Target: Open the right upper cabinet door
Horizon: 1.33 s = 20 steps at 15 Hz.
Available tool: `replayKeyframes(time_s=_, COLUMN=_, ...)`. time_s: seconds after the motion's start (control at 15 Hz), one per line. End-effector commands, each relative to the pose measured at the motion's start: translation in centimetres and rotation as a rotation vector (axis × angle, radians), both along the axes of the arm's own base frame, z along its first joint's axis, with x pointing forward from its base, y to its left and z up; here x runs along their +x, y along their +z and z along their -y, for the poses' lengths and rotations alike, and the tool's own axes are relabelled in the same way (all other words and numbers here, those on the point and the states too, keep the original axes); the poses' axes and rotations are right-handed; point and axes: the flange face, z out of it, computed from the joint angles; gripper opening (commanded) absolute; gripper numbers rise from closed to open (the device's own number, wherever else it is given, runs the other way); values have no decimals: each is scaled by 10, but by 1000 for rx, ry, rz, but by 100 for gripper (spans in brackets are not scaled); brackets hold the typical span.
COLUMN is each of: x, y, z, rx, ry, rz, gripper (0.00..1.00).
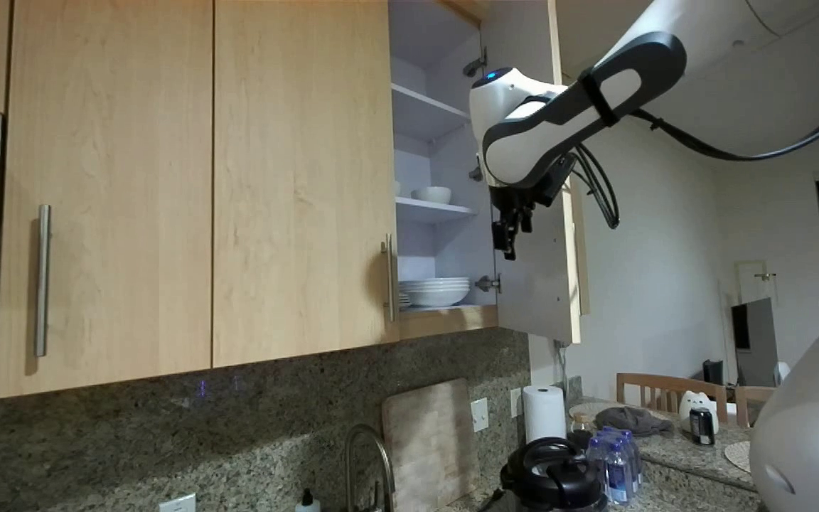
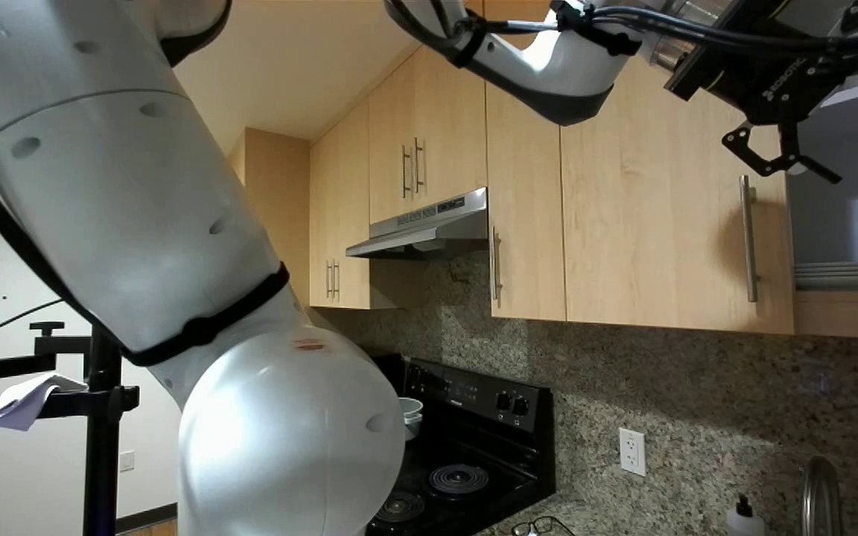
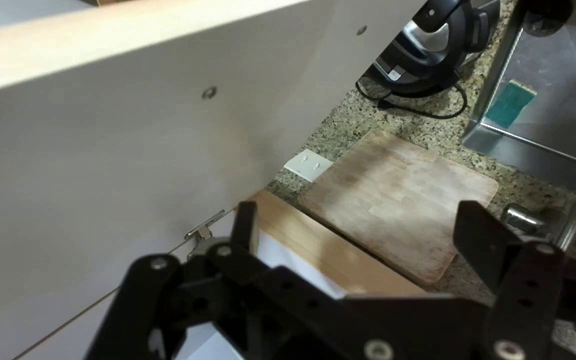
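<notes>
1. Your gripper (image 3: pixel 357 230) stands open: in the wrist view its two fingers (image 3: pixel 474 234) are spread wide apart.
2. The right upper cabinet door (image 1: pixel 537 288) stands swung outward, its white inner face toward your gripper. In an exterior view the gripper hangs in front of that face, beside the open cabinet bay. In the wrist view the door takes up the left and upper left. You cannot tell whether a finger touches it.
3. The lower hinge (image 1: pixel 488 284) joins the door to the cabinet side wall, lower than your gripper.
4. Inside the bay, note the white shelves (image 1: pixel 416 108). A bowl (image 1: pixel 432 194) rests on the middle level; stacked dishes (image 1: pixel 436 292) rest on the bottom.
5. Two wider matching doors (image 1: pixel 303 178), both closed, adjoin the bay. Each carries a vertical bar handle (image 1: pixel 391 277).
6. Below, locate the granite countertop (image 3: pixel 450 137). A cutting board (image 1: pixel 431 441) leans against the backsplash (image 1: pixel 274 412), near the faucet (image 1: pixel 350 462). A green sponge (image 3: pixel 510 104) lies in the steel sink (image 3: pixel 553 65).
7. Farther along the counter, find a black-lidded cooker (image 1: pixel 553 473), an upright paper towel roll (image 1: pixel 544 414) and water bottles (image 1: pixel 617 466).
8. Beyond the counter stands a wooden chair (image 1: pixel 669 382). In an exterior view, a range hood (image 2: pixel 429 223) hangs above a black stove (image 2: pixel 466 394).
</notes>
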Motion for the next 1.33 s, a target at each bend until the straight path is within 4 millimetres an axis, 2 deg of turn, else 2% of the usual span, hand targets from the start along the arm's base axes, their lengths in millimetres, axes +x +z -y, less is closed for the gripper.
replayKeyframes(time_s=0.0, x=24, y=9, z=11, rx=33, ry=-28, rz=21, gripper=100)
replayKeyframes(time_s=0.53, x=50, y=13, z=39, rx=114, ry=-98, rz=37, gripper=100)
replayKeyframes(time_s=1.07, x=49, y=13, z=69, rx=179, ry=-191, rz=42, gripper=100)
replayKeyframes(time_s=1.27, x=48, y=13, z=72, rx=191, ry=-224, rz=33, gripper=100)
